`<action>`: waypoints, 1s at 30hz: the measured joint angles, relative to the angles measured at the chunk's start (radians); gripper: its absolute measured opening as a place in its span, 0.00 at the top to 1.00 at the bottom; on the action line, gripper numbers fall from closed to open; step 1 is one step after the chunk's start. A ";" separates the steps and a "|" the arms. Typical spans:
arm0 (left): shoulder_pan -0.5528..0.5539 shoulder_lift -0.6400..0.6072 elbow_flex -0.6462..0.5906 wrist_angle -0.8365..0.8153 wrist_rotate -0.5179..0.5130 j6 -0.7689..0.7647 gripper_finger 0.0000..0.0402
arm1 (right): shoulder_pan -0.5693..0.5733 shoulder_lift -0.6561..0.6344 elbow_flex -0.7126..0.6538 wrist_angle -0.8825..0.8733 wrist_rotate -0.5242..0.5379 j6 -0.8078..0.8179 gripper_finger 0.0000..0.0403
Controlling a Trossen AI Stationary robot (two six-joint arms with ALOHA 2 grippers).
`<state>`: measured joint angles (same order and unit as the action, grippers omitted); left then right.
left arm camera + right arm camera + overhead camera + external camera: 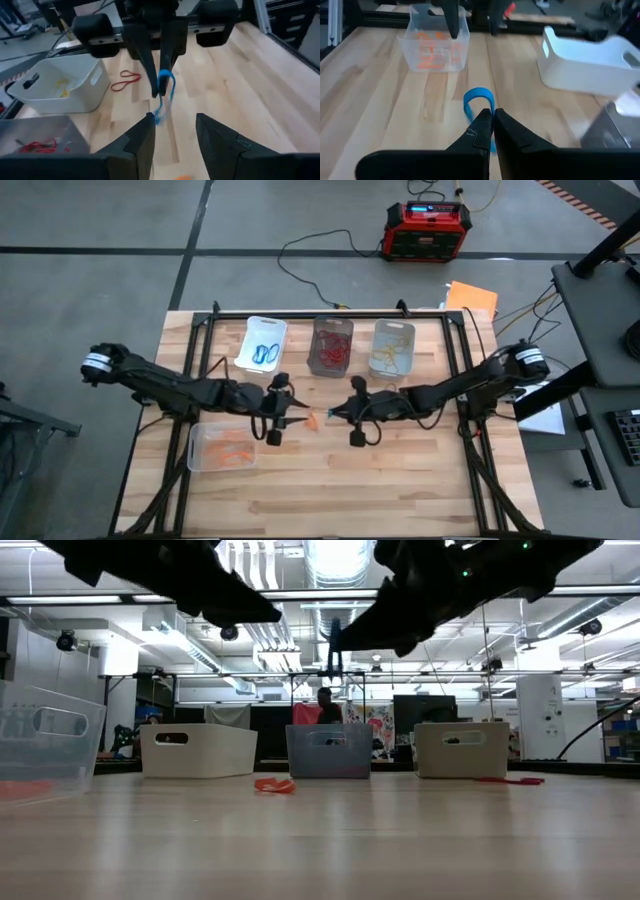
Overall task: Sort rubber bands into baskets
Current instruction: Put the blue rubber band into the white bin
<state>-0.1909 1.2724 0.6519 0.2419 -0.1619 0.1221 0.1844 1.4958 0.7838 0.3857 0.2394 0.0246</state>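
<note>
Blue band (pixel 479 100) pinched in right hand (pixel 492 116)

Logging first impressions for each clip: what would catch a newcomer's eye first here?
The two grippers meeting above mid-table: the right gripper shut on a blue rubber band, the left gripper open just opposite it. Next, three baskets along the far edge: white, dark with red bands, and another white one. A fourth clear basket with orange bands sits near the left arm.
</note>
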 joint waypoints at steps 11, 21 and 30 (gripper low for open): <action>0.000 0.025 -0.114 0.209 0.031 -0.031 0.53 | -0.004 0.166 0.058 0.261 0.006 -0.088 0.98; 0.001 0.128 -0.089 0.229 -0.153 -0.038 0.49 | -0.009 0.236 0.145 0.242 0.155 -0.088 0.98; 0.009 0.165 -0.091 0.219 -0.218 -0.053 0.50 | -0.008 0.234 0.151 0.251 0.154 -0.087 0.98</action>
<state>-0.1822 1.4370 0.5613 0.4614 -0.3798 0.0692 0.1763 1.7302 0.9344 0.6364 0.3935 -0.0626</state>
